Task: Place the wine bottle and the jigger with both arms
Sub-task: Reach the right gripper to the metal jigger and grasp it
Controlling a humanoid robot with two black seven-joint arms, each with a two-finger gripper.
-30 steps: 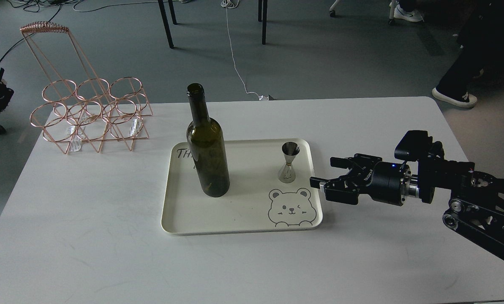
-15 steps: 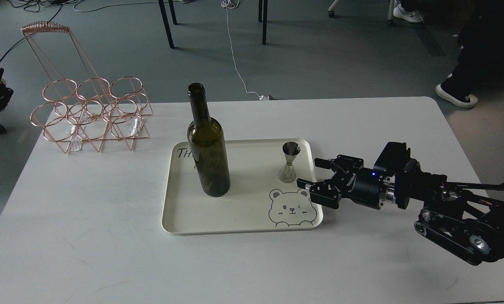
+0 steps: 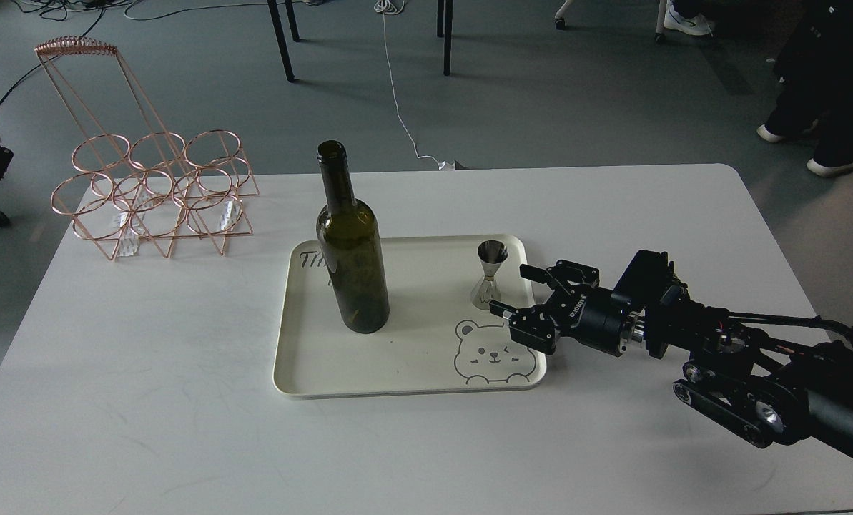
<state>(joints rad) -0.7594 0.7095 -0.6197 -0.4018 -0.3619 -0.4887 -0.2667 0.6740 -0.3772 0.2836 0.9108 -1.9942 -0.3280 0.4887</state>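
Observation:
The dark olive-green wine bottle [image 3: 351,247] stands upright on the left part of a cream tray [image 3: 397,365]. The small steel jigger [image 3: 490,275] stands upright on the tray's right part, above a bear drawing. My right gripper [image 3: 512,290] reaches in from the right, low over the tray's right rim. It is open, with one fingertip just behind and right of the jigger and the other just in front of it, neither touching. My left gripper is out of view.
A copper wire bottle rack [image 3: 151,193] stands at the table's back left. The white table [image 3: 147,400] ends at a rounded far right corner. Chair legs, cables and a person's feet are on the floor beyond.
My right arm has moved left and lower, from beside the tray's right edge to over its rim. The open fingers now flank the jigger. Bottle and jigger have not moved.

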